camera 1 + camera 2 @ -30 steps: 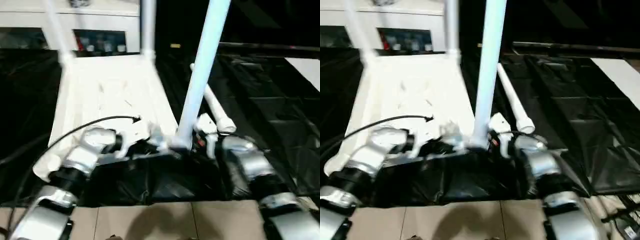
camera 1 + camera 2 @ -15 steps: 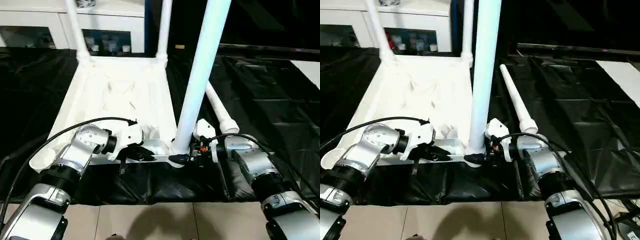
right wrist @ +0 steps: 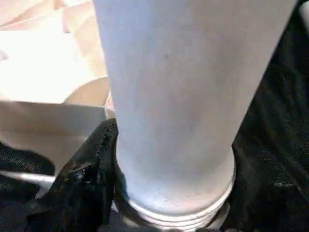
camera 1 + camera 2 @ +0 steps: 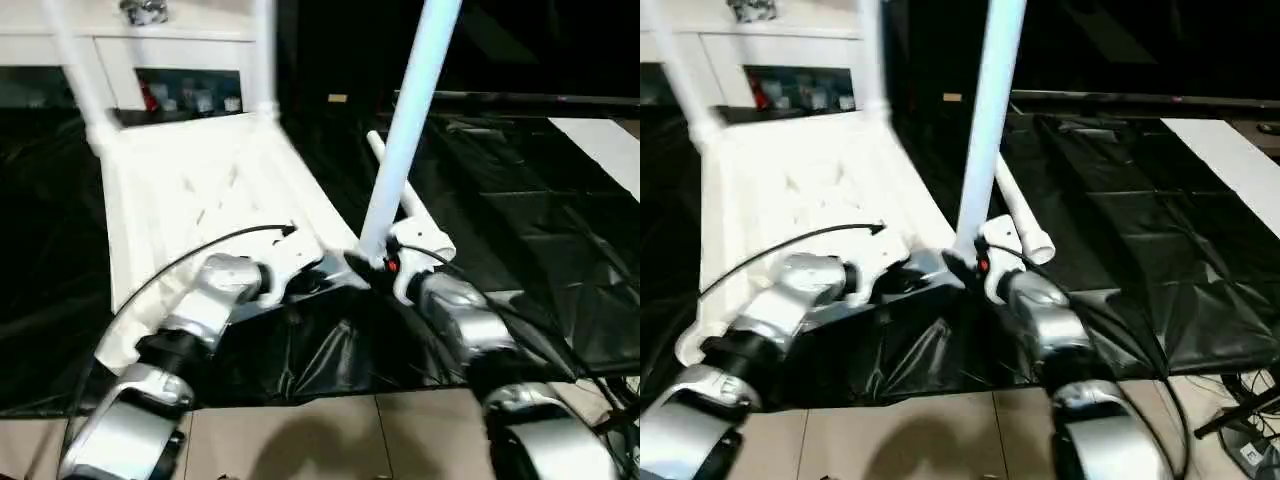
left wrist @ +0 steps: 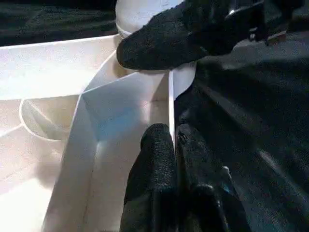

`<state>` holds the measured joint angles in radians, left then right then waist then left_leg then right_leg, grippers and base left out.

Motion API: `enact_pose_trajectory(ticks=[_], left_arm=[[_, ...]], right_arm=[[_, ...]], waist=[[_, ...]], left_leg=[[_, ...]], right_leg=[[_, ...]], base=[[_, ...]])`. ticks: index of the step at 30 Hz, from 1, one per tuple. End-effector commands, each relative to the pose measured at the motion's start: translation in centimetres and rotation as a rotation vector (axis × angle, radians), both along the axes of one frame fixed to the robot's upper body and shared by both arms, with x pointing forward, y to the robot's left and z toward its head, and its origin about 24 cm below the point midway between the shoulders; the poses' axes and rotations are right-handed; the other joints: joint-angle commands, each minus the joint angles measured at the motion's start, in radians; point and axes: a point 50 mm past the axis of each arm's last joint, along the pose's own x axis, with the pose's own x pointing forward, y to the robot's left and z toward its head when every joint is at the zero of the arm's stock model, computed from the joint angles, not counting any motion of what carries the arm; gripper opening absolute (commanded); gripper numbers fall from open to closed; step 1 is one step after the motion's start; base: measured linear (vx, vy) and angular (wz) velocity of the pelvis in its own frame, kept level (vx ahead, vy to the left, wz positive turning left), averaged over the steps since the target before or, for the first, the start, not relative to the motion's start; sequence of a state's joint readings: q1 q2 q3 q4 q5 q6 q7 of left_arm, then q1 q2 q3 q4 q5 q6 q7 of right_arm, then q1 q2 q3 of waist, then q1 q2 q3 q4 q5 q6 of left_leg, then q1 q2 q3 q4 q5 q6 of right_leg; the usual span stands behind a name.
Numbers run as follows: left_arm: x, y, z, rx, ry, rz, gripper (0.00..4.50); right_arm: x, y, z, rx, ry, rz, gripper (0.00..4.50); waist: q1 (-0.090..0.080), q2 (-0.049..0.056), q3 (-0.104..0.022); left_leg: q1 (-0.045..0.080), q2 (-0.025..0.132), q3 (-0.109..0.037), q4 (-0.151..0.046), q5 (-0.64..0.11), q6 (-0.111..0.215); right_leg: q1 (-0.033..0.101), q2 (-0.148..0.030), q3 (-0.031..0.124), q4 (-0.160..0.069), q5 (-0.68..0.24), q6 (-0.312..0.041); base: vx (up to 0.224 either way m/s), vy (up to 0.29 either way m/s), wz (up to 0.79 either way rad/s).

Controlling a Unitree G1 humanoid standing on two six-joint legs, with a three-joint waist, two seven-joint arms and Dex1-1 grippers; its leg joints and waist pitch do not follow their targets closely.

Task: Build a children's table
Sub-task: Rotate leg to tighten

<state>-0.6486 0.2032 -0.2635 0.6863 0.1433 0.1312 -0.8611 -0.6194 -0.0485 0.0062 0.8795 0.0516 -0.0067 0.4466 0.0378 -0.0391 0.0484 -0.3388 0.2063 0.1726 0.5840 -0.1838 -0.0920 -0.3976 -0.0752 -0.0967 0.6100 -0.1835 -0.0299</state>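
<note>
risk: I see my left tool (image 5: 175, 145) pinching the thin rim of the upturned white ribbed plastic tabletop (image 4: 190, 190) on the black-draped desk (image 4: 520, 200) | right tool (image 4: 372, 268) clasps the upright white tapered tube leg (image 4: 405, 130) at its corner socket | if that rim grip slips, the top twists, the leg jams crooked | loose spare white leg (image 4: 1018, 215) beyond the right tool may roll.

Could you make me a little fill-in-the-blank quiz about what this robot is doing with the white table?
1. The table top lies upside down on a ___ cloth.
2. The right gripper grips the bottom of an upright ___.
3. The left gripper is pinching the top's thin ___.
4. One spare leg lies flat to the ___ of the top.

Missing words: black; leg; rim; right
</note>
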Motion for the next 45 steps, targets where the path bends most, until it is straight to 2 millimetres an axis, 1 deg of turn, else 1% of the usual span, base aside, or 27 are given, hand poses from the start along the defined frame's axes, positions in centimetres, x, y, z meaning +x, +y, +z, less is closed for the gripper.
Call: enact_pose_trajectory(ticks=[1,3,6,7,8,9,11,14,15,16,18,19,22,24,26,28,32,33,34,36,39,40,41,42,43,44,45], left_arm=[[-0.9,-3.8,-0.1,-0.056,0.014,-0.104,0.00],[-0.9,-3.9,0.0,-0.049,0.009,-0.104,0.00],[-1.0,-3.0,0.1,-0.033,-0.007,-0.140,0.00],[-1.0,-2.6,0.2,-0.030,-0.004,-0.156,0.00],[-1.1,-2.4,0.2,-0.028,-0.002,-0.167,0.00],[-1.2,-1.9,0.3,-0.024,-0.013,-0.201,0.00],[-1.6,-0.9,0.5,-0.026,0.003,-0.247,0.00],[-1.8,-0.3,0.6,-0.030,0.013,-0.283,0.00],[-1.9,0.3,0.6,-0.021,0.023,-0.305,0.00],[-2.1,0.8,0.6,-0.004,0.022,-0.338,0.00],[-2.2,1.4,0.5,0.012,0.031,-0.362,0.00],[-2.3,1.7,0.6,0.013,0.036,-0.372,0.00],[-2.3,2.4,0.9,0.012,0.052,-0.399,0.00],[-2.3,2.9,1.1,0.016,0.062,-0.414,0.00],[-2.2,3.2,1.2,0.026,0.067,-0.428,0.00],[-2.2,3.5,1.3,0.032,0.072,-0.442,0.00],[-2.1,3.7,1.4,0.041,0.074,-0.451,0.00],[-2.1,3.8,1.4,0.041,0.075,-0.451,0.00],[-2.1,3.8,1.4,0.040,0.077,-0.452,0.00],[-2.1,3.7,1.4,0.036,0.079,-0.449,0.00],[-1.8,3.4,1.1,0.023,0.076,-0.386,0.00],[-1.5,3.1,0.9,0.020,0.056,-0.327,0.00],[-1.2,2.7,0.7,0.015,0.047,-0.273,0.00],[-1.1,2.4,0.6,0.013,0.043,-0.255,0.00],[-0.9,1.7,0.3,0.006,0.034,-0.202,0.00],[-0.8,1.1,0.1,-0.003,0.035,-0.168,0.00],[-0.8,1.1,0.1,-0.003,0.035,-0.168,0.00]], right_arm=[[-0.7,3.4,-0.2,-0.005,0.002,0.110,3.40],[-0.7,3.4,-0.1,0.040,0.005,0.115,3.40],[-0.7,2.6,0.3,0.043,-0.019,0.171,3.71],[-0.7,2.2,0.4,0.026,-0.039,0.195,3.83],[-0.7,2.0,0.5,0.016,-0.052,0.209,3.83],[-0.6,1.5,0.8,0.012,-0.067,0.242,3.83],[-0.8,0.8,1.2,0.012,-0.072,0.340,3.83],[-1.1,0.5,1.3,-0.003,-0.070,0.418,3.83],[-1.4,0.2,1.4,-0.011,-0.061,0.492,3.83],[-1.8,-0.1,1.5,-0.016,-0.052,0.564,3.83],[-2.2,-0.3,1.5,-0.025,-0.042,0.639,3.83],[-2.4,-0.5,1.5,-0.028,-0.033,0.672,3.83],[-3.1,-0.9,1.5,-0.037,0.001,0.789,3.83],[-3.3,-1.0,1.6,-0.046,0.016,0.842,3.57],[-3.5,-1.1,1.6,-0.049,0.025,0.870,3.47],[-3.6,-1.1,1.6,-0.049,0.038,0.900,3.26],[-3.7,-1.1,1.6,-0.058,0.043,0.918,3.05],[-3.7,-1.0,1.6,-0.055,0.045,0.916,2.85],[-3.7,-1.0,1.6,-0.045,0.049,0.912,2.85],[-3.7,-1.0,1.6,-0.031,0.051,0.898,2.77],[-3.2,-0.8,1.3,0.001,0.049,0.775,2.75],[-2.6,-0.7,0.9,-0.012,0.039,0.652,2.74],[-2.1,-0.6,0.7,-0.026,0.023,0.553,2.74],[-1.9,-0.5,0.6,-0.033,0.020,0.508,2.74],[-1.3,-0.4,0.2,-0.051,0.012,0.369,2.73],[-1.0,-0.2,-0.1,-0.033,0.027,0.288,2.73],[-1.0,-0.2,-0.1,-0.033,0.027,0.288,2.73]], waist=[[-0.001,0.006,-0.051],[-0.001,0.006,-0.051],[0.001,0.009,-0.053],[0.002,0.009,-0.055],[0.003,0.009,-0.058],[0.002,0.011,-0.060],[0.005,0.010,-0.067],[0.008,0.011,-0.066],[0.009,0.012,-0.066],[0.012,0.011,-0.063],[0.017,0.010,-0.064],[0.021,0.013,-0.063],[0.030,0.012,-0.059],[0.033,0.013,-0.058],[0.037,0.013,-0.059],[0.042,0.013,-0.061],[0.047,0.012,-0.062],[0.047,0.012,-0.062],[0.047,0.014,-0.062],[0.047,0.013,-0.062],[0.047,0.013,-0.060],[0.046,0.013,-0.059],[0.039,0.011,-0.055],[0.037,0.011,-0.052],[0.032,0.012,-0.053],[0.029,0.012,-0.051],[0.026,0.011,-0.052]], left_leg=[[-0.003,0.021,-0.012,-0.072,-0.318,0.022],[-0.004,0.023,-0.011,-0.073,-0.315,0.028],[-0.002,0.027,-0.009,-0.073,-0.306,0.035],[-0.006,0.027,-0.009,-0.073,-0.297,0.039],[-0.008,0.028,-0.008,-0.071,-0.283,0.041],[-0.012,0.029,-0.008,-0.072,-0.253,0.048],[-0.018,0.028,-0.004,-0.065,-0.184,0.070],[-0.019,0.027,-0.001,-0.062,-0.147,0.097],[-0.018,0.029,-0.001,-0.062,-0.136,0.103],[-0.018,0.030,-0.001,-0.063,-0.138,0.107],[-0.016,0.033,0.000,-0.063,-0.144,0.106],[-0.014,0.036,0.001,-0.064,-0.149,0.102],[-0.007,0.037,0.003,-0.066,-0.184,0.085],[-0.008,0.037,0.003,-0.067,-0.195,0.074],[-0.007,0.037,0.002,-0.067,-0.203,0.064],[-0.007,0.037,0.002,-0.067,-0.185,0.063],[-0.008,0.035,0.003,-0.066,-0.168,0.061],[-0.008,0.036,0.002,-0.066,-0.167,0.060],[-0.008,0.036,0.002,-0.067,-0.168,0.058],[-0.009,0.036,0.002,-0.067,-0.169,0.056],[-0.009,0.036,0.001,-0.068,-0.177,0.051],[-0.008,0.036,0.001,-0.069,-0.181,0.044],[-0.006,0.034,-0.001,-0.072,-0.207,0.029],[-0.004,0.033,-0.002,-0.074,-0.226,0.018],[0.000,0.030,-0.006,-0.075,-0.258,-0.004],[-0.002,0.030,-0.007,-0.077,-0.264,-0.007],[-0.004,0.031,-0.010,-0.077,-0.264,-0.011]], right_leg=[[0.035,-0.072,0.052,-0.114,-0.494,-0.096],[0.034,-0.072,0.054,-0.111,-0.473,-0.105],[0.033,-0.073,0.058,-0.105,-0.409,-0.135],[0.038,-0.072,0.058,-0.100,-0.370,-0.149],[0.041,-0.073,0.059,-0.095,-0.340,-0.157],[0.043,-0.071,0.059,-0.089,-0.290,-0.172],[0.053,-0.072,0.061,-0.074,-0.174,-0.206],[0.055,-0.072,0.061,-0.068,-0.106,-0.232],[0.057,-0.071,0.060,-0.065,-0.091,-0.239],[0.057,-0.070,0.059,-0.067,-0.100,-0.238],[0.058,-0.070,0.059,-0.066,-0.107,-0.236],[0.055,-0.070,0.058,-0.066,-0.114,-0.236],[0.051,-0.071,0.059,-0.070,-0.165,-0.233],[0.050,-0.071,0.060,-0.071,-0.185,-0.227],[0.050,-0.073,0.060,-0.073,-0.203,-0.218],[0.051,-0.071,0.060,-0.069,-0.182,-0.219],[0.052,-0.072,0.060,-0.067,-0.160,-0.221],[0.052,-0.072,0.060,-0.066,-0.158,-0.221],[0.052,-0.071,0.060,-0.067,-0.156,-0.221],[0.053,-0.072,0.060,-0.066,-0.159,-0.220],[0.052,-0.072,0.059,-0.069,-0.182,-0.213],[0.051,-0.073,0.060,-0.070,-0.196,-0.209],[0.045,-0.074,0.060,-0.078,-0.253,-0.197],[0.045,-0.075,0.059,-0.083,-0.302,-0.184],[0.043,-0.079,0.057,-0.093,-0.413,-0.148],[0.043,-0.080,0.058,-0.098,-0.433,-0.139],[0.045,-0.080,0.057,-0.096,-0.436,-0.133]], base=[[0.000,0.000,0.00],[0.000,0.000,0.00],[0.000,0.000,0.00],[0.000,0.000,0.00],[0.000,0.000,0.00],[0.000,0.000,0.00],[0.000,0.000,0.00],[0.000,0.000,0.00],[0.000,0.000,0.00],[0.000,0.000,0.00],[0.000,0.000,0.00],[0.000,0.000,0.00],[0.000,0.000,0.00],[0.000,0.000,0.00],[0.000,0.000,0.00],[0.000,0.000,0.00],[0.000,0.000,0.00],[0.000,0.000,0.00],[0.000,0.000,0.00],[0.000,0.000,0.00],[0.000,0.000,0.00],[0.000,0.000,0.00],[0.000,0.000,0.00],[0.000,0.000,0.00],[-0.059,0.003,-0.06],[0.000,0.000,0.00],[0.000,0.000,0.00]])
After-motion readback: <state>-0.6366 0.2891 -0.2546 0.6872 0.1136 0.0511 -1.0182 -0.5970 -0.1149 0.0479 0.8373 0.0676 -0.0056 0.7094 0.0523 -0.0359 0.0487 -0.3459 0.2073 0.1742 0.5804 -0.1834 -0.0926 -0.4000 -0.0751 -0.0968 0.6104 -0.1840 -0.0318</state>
